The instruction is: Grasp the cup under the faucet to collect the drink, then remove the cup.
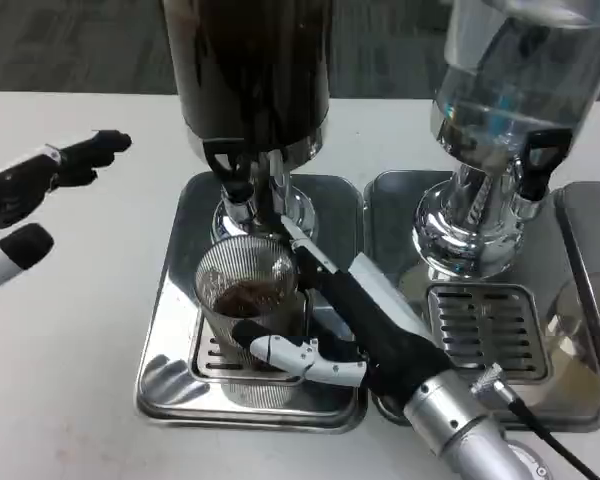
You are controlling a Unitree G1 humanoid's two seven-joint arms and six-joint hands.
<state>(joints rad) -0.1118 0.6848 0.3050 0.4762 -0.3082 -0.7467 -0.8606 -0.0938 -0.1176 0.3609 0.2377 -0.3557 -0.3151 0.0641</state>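
The right hand [355, 325] reaches in from the lower right on its silver forearm and wraps the cup [250, 300], its fingers [290, 355] curled across the cup's near side and others running up its right side. The left hand [30, 195] hovers well to the left of the cup, fingers apart, holding nothing.
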